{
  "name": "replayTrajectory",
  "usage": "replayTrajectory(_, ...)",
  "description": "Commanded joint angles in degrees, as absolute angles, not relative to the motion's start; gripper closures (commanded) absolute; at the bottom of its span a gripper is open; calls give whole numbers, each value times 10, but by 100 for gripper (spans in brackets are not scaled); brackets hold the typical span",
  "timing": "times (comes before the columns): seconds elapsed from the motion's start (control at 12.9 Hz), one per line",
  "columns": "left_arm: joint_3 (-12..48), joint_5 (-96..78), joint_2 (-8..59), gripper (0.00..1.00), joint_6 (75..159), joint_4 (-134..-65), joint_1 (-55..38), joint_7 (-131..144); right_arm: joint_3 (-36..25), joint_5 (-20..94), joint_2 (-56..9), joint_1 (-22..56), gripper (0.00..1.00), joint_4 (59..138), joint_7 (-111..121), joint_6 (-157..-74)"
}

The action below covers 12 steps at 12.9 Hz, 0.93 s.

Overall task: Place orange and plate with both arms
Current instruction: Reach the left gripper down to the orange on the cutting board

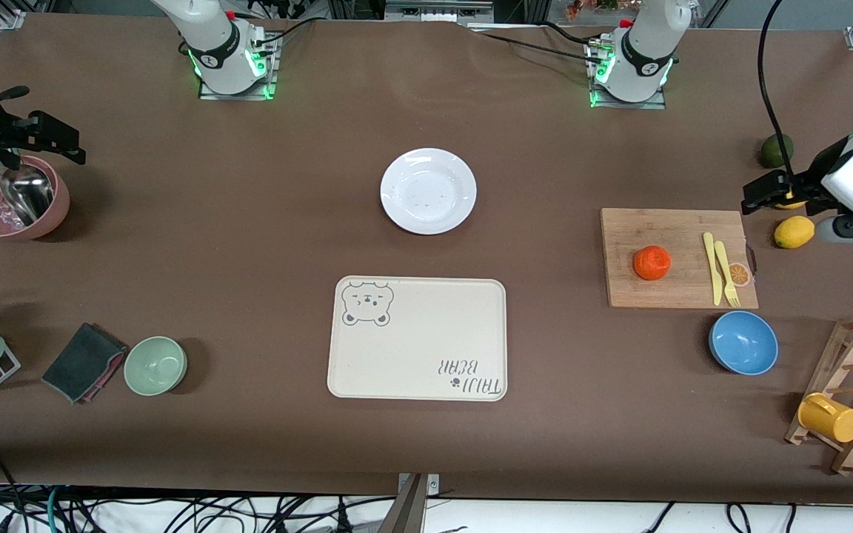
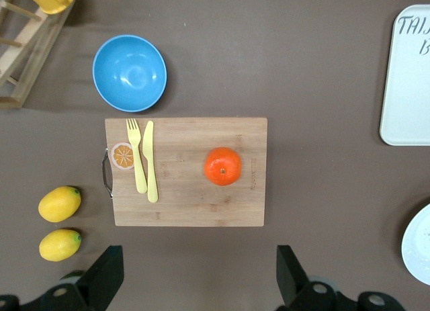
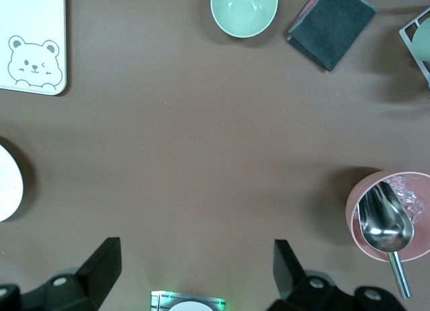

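The orange sits on a wooden cutting board toward the left arm's end of the table; it also shows in the left wrist view. The white plate lies empty at mid-table, farther from the front camera than the bear-print tray. Its edge shows in the left wrist view and the right wrist view. My left gripper is open and empty, up in the air beside the board, above the lemons. My right gripper is open and empty, above the pink bowl.
A cream bear-print tray lies nearer the front camera than the plate. A yellow fork and knife lie on the board. Nearby are a blue bowl, lemons, a lime, a rack with a yellow cup. A pink bowl, green bowl and cloth sit at the right arm's end.
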<state>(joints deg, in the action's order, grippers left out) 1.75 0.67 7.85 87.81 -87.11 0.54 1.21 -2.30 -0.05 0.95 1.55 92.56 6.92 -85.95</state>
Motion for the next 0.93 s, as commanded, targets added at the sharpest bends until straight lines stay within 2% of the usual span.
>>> replayTrajectory(0.0, 17, 20, 109, 0, 878, -864, -1, 6, -24, 0, 20, 15, 0, 933, 74, -856)
replayTrajectory(0.23, 17, 13, 165, 0, 888, -876, 1, 4, -24, 0, 20, 14, 0, 933, 74, -856)
replayTrajectory(0.47, 25, 14, 221, 0, 932, -898, -4, 9, -24, 0, 20, 15, 0, 933, 74, -856)
replayTrajectory(0.86, 25, 14, 224, 0, 1068, -1031, -3, 4, -24, 1, 20, 14, 0, 933, 74, -856)
